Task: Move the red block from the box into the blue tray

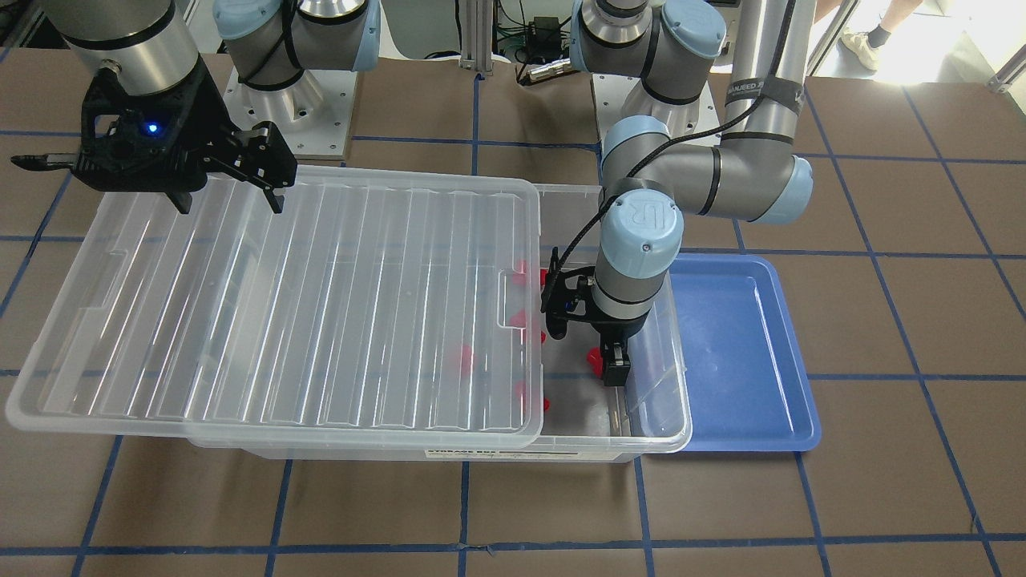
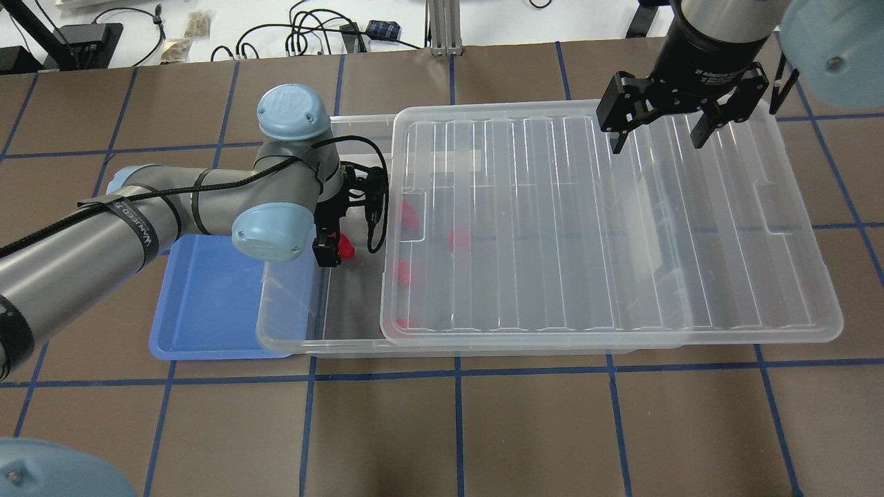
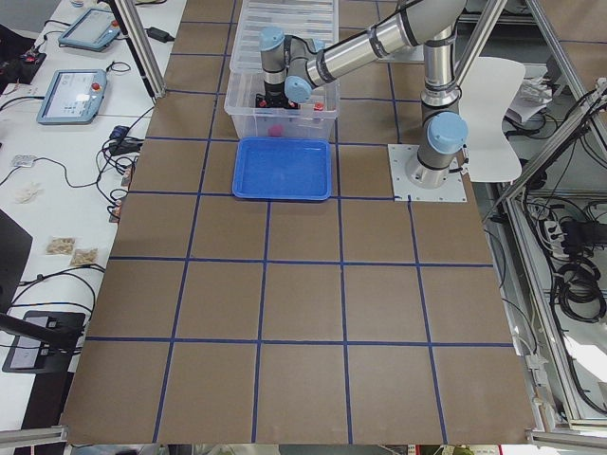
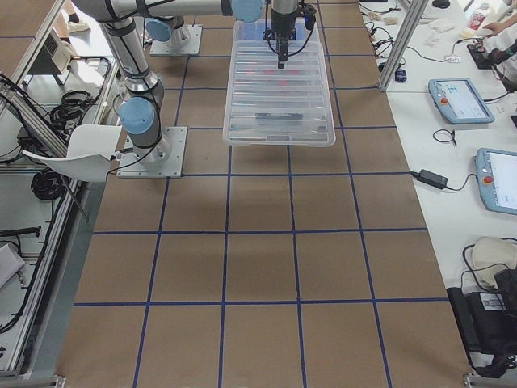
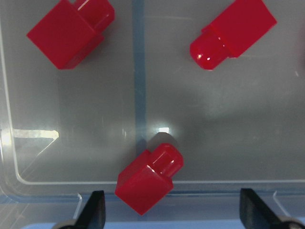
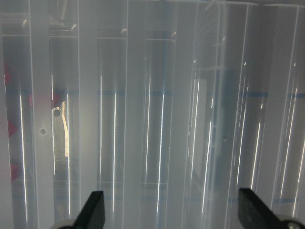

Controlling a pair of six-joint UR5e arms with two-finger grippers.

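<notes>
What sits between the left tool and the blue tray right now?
Only the clear end wall of the box. The left tool hangs open inside the box, and the blue tray lies just beyond that wall. The front-facing view shows it.

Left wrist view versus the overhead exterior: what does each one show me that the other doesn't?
Only the left wrist: the red block lies untouched on the box floor, just ahead of the open left claw. Only the overhead: the lid slid partly off, the open right claw above it, most of the blue tray beside the box. Both: red blocks inside the box.
</notes>
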